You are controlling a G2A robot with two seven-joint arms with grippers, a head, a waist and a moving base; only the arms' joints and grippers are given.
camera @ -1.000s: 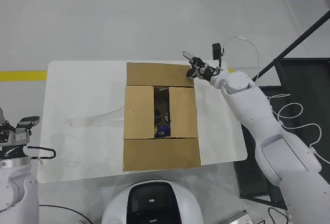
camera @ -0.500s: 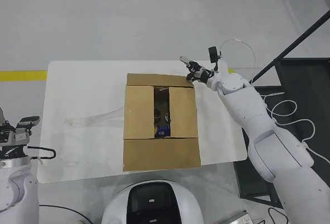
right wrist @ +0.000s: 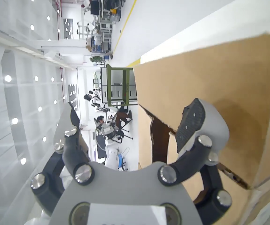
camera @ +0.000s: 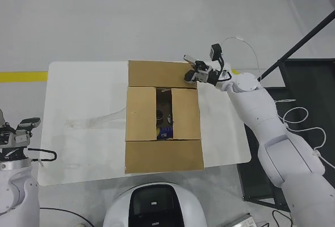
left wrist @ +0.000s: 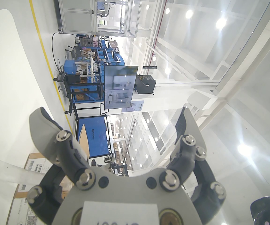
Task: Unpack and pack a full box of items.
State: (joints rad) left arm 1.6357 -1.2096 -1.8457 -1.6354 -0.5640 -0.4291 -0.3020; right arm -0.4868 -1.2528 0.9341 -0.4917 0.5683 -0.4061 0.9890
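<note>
A brown cardboard box (camera: 164,116) sits in the middle of a white counter (camera: 82,85). Its far flap (camera: 159,74) and near flap (camera: 164,156) are folded out flat. The two side flaps lie over the top with a narrow gap (camera: 164,113) between them. Through that gap the dark inside shows a blue item (camera: 166,131) and other things too shadowed to make out. The right claw (camera: 193,72) is at the far right corner of the box, above the outer end of the far flap, with its fingers spread wide and nothing between them. In the right wrist view the right claw (right wrist: 132,111) has one ribbed pad (right wrist: 187,127) hanging over the cardboard of the flap (right wrist: 219,76) and casting a shadow on it, while the other finger stands off past the flap's edge. Whether the pad touches the cardboard cannot be told. The left claw (camera: 13,122) is well apart from the box, off the left edge of the counter on the near side. The left wrist view shows the left claw (left wrist: 112,115) pointing up toward the ceiling lights, wide open and holding nothing. A crinkled piece of clear plastic (camera: 93,121) lies on the counter to the left of the box. A yellow floor line (camera: 14,76) runs past the counter's left side, and a black metal rack (camera: 315,85) stands beside its right side.
</note>
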